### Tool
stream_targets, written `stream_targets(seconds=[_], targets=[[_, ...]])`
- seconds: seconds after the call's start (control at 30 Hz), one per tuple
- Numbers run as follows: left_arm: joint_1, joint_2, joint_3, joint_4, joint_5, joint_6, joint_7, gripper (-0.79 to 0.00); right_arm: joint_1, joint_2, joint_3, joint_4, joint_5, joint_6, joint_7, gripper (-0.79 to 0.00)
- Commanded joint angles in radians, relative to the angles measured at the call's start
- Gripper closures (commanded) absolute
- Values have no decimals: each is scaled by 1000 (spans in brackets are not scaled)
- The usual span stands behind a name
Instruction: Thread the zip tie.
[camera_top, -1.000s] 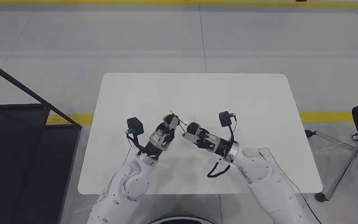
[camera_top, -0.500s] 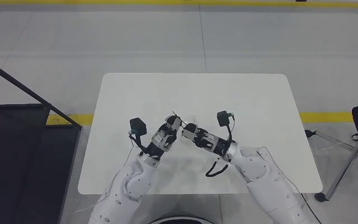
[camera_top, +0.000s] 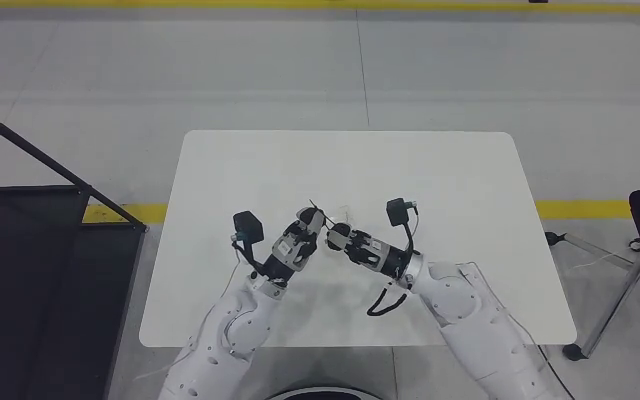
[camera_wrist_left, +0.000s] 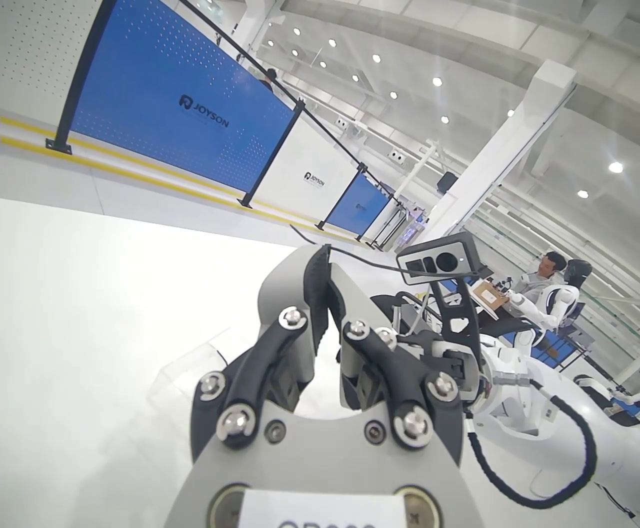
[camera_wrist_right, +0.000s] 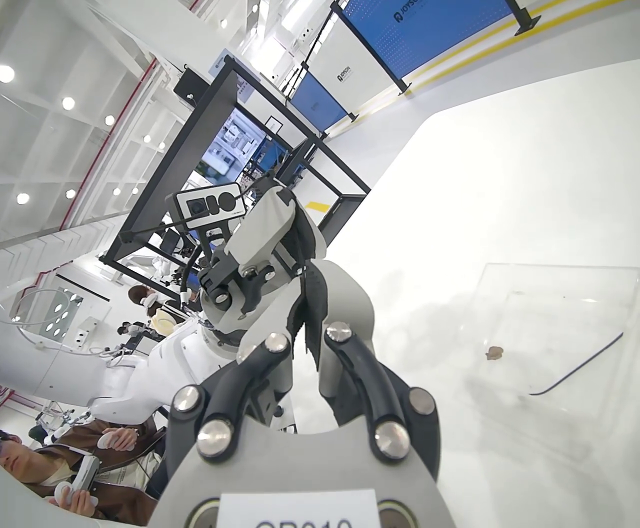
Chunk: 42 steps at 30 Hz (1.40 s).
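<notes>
Left gripper is held high above the table, on the robot's side of the clear tray. Its fingers are clamped tight on the zip tie, a thin black strand poking out past the tips. Right gripper is tip to tip with the left one, also high above the table. Its pads are pressed closed, but I can't tell if the tie is pinched there. A spare black tie and a brown speck lie inside the tray. The tray rests on the white table.
</notes>
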<state>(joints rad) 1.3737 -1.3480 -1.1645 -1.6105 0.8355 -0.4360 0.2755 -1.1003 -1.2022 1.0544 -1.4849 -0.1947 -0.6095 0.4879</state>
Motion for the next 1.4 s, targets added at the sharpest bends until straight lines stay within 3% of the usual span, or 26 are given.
stream_targets(seconds=[0.0, 0.37, 0.4, 0.43, 0.7, 1.17, 1.3, 1.37], targets=[[1, 0, -1, 0, 0, -2, 0, 0, 0, 0, 0, -1, -2, 1, 0, 0], [4, 1, -8, 1, -2, -16, -1, 0, -1, -1, -1, 0, -3, 1, -2, 0], [4, 1, -8, 1, -2, -17, 0, 0, -1, -2, -1, 1, -3, 2, -4, -40], [4, 0, -9, 1, -2, -17, 0, 0, -1, -2, -1, 1, -3, 4, -4, -135], [3, 0, -9, 5, 1, -21, 0, 0, 0, -3, -1, 2, 2, 5, -1, -188], [2, -2, -7, 10, 7, -21, 0, 0, -6, -3, 8, 0, 14, -1, -6, -148], [2, -2, -5, 10, 8, -21, 2, 0, -7, -3, 8, -2, 11, 0, -4, -18], [2, -2, -5, 10, 9, -21, 2, 0, -7, -3, 8, -2, 11, 0, -5, 0]])
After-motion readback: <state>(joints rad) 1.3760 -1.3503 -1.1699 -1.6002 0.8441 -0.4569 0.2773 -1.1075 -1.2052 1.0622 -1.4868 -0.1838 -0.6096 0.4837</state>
